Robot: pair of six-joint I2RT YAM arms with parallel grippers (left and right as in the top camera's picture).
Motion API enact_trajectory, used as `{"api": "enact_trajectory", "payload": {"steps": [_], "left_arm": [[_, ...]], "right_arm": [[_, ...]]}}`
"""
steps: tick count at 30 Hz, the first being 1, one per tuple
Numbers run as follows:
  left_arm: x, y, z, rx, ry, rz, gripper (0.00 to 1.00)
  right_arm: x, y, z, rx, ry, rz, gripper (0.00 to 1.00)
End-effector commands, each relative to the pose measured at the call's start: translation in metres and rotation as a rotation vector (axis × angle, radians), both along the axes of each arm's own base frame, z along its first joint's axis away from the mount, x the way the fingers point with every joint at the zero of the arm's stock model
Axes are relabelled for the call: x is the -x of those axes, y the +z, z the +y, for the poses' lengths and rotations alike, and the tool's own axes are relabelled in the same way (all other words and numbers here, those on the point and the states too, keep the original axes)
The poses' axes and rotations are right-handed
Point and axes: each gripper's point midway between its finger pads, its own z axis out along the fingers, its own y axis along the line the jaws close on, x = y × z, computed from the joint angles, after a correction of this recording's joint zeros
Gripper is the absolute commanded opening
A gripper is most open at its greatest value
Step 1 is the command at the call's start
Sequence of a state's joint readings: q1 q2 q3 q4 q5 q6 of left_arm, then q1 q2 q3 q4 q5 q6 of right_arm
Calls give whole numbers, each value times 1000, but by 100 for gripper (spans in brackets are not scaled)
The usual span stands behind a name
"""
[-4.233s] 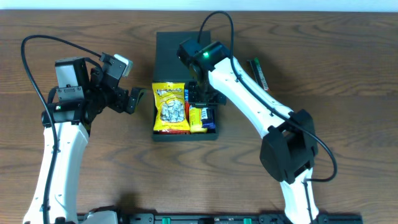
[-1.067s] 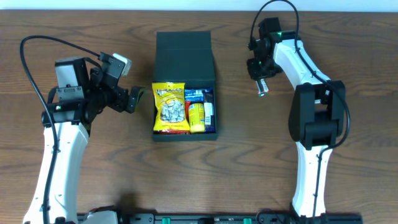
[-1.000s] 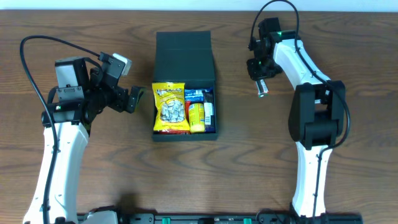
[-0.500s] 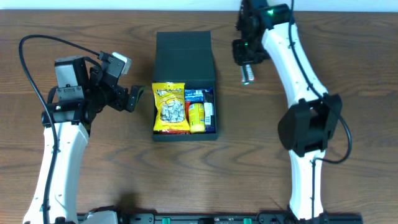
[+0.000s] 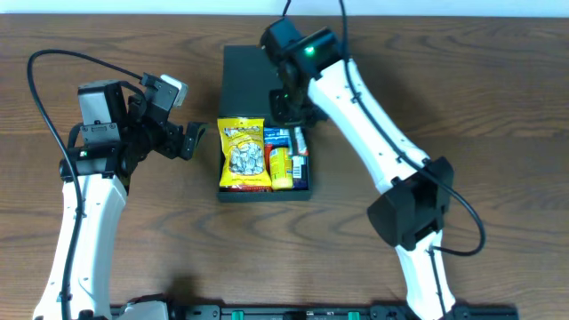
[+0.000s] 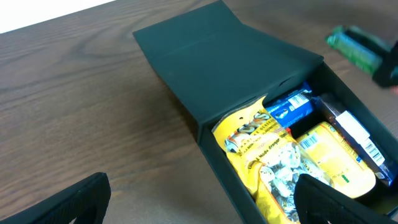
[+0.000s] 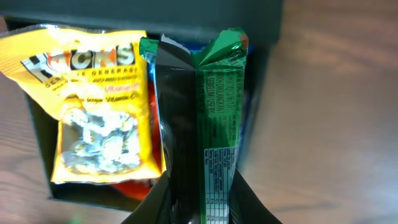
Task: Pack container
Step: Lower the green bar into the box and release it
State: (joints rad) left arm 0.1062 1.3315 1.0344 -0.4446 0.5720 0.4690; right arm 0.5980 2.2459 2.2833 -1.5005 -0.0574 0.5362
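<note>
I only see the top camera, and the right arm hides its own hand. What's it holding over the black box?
Observer: A green snack packet, pinched lengthwise in the right jaws.
Operator: Is it inside the box yet?
Observer: Not yet. The left wrist camera shows it in the air, higher than the rim of the black box.
Operator: What's the dark thing at the box's right side?
Observer: A dark bar with a white barcode label, lying along the right wall.
</note>
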Motion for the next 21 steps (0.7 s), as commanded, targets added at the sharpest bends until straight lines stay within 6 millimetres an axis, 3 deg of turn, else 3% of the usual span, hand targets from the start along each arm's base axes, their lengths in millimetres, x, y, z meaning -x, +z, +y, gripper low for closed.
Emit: {"api": "enact_trajectory", "payload": {"steps": [1, 5, 15, 16, 18, 19, 21], "left_arm": [[-5, 9, 0, -11, -7, -27, 95], [-5, 9, 0, -17, -13, -30, 95], [-5, 9, 0, -20, -16, -32, 95], [-5, 9, 0, -20, -16, -32, 95], [-5, 9, 0, -20, -16, -32, 95], [-5, 9, 0, -20, -16, -32, 95], [-5, 9, 0, -20, -16, -32, 95]], "right_arm": [[14, -2, 5, 8, -127, 33, 2], [26, -23, 11, 40, -117, 64, 2], [28, -53, 8, 89, -124, 57, 2], [28, -54, 7, 93, -125, 57, 11], [29, -55, 7, 95, -124, 60, 50], [29, -56, 7, 97, -124, 61, 63], [29, -56, 7, 96, -124, 61, 75]]}}
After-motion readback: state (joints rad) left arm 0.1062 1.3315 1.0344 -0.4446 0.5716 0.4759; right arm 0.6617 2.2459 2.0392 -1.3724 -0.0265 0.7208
